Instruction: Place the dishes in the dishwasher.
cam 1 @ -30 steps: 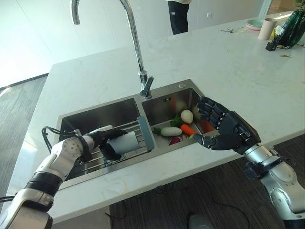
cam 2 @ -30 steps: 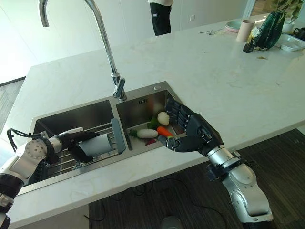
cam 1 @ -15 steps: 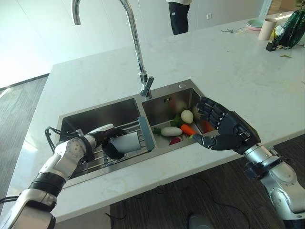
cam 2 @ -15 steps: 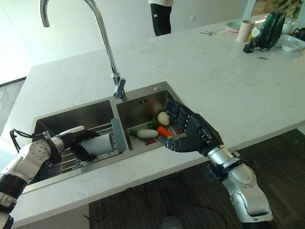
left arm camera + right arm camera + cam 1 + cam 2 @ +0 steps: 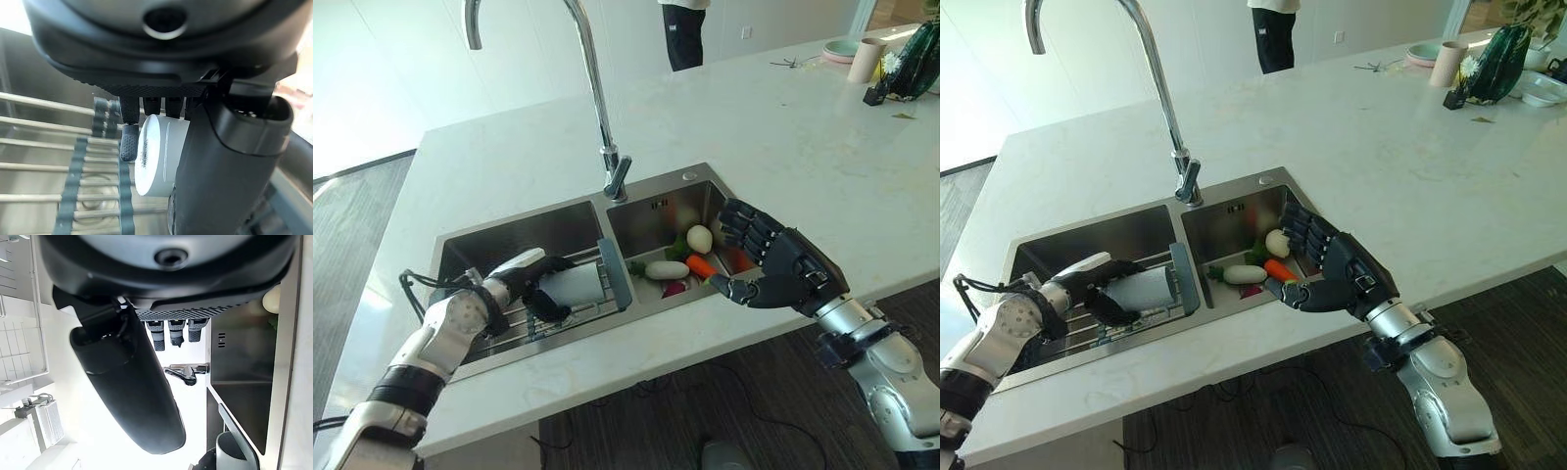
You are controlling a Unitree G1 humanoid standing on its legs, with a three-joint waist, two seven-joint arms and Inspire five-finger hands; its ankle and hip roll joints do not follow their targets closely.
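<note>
A white cup (image 5: 574, 287) lies on its side on the wire rack (image 5: 509, 323) that spans the left basin of the steel sink (image 5: 499, 238), its round base facing the left robot hand (image 5: 524, 284) in the left wrist view. The left robot hand is curled round the cup, thumb on one side and fingers (image 5: 128, 142) on the other, clamped on it. The cup's far end sits just beside the blue-grey end piece of the rack (image 5: 614, 273), which stands by the divider between the two basins.

The right robot hand (image 5: 783, 269) hovers over the front right part of the right basin, near the front edge of the surface (image 5: 783, 147), with its fingers apart and relaxed and nothing in it. Below and beside it in the right basin lie vegetables: a white oblong one (image 5: 665, 270), an orange carrot (image 5: 700, 265), a pale round one (image 5: 699, 238), some green leaves (image 5: 675, 249) and a dark red piece (image 5: 673, 289).

A tall curved tap (image 5: 592, 88) rises from the back rim of the sink, between the two basins. At the far right corner of the surface stand a beige cup (image 5: 864, 59), a stack of plates (image 5: 837, 48) and a dark green object (image 5: 918, 59). A person in dark clothes (image 5: 683, 34) stands beyond the far edge of the surface.
</note>
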